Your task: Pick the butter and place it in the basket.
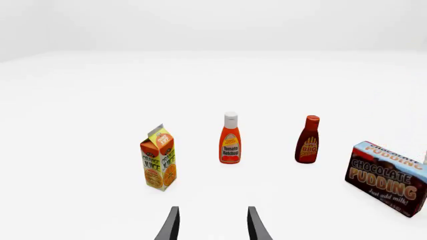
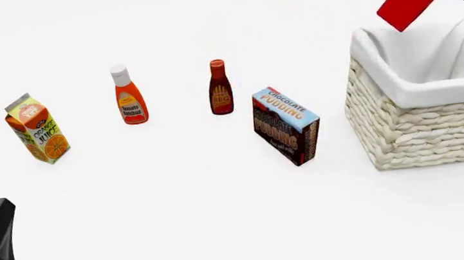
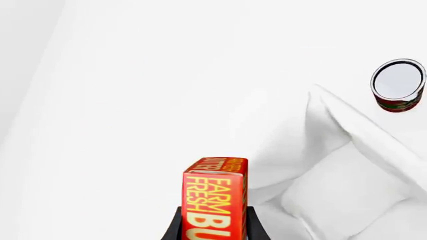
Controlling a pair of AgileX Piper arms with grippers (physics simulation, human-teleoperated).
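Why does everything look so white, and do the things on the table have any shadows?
Front view: the table is evenly bright white, with only faint soft shadows beside the basket and pudding box. Left wrist view: table and background blend into pale white, the bottles sharp, no glare. Right wrist view: the butter is crisp, and the basket lining shows gentle grey folds.

two bottles [image 2: 131, 95], three cartons [image 2: 37, 129], one basket [image 2: 425, 122].

basket [image 2: 426, 126]: i see its white-lined mouth open upward, nothing lying inside. chocolate pudding box [image 2: 286, 125]: stands tilted just beside its left wall. can [image 3: 398, 85]: sits beyond the rim. bbq bottle [image 2: 220, 87], ketchup [image 2: 129, 95], juice carton [image 2: 36, 129]: spaced apart, bare table between them.
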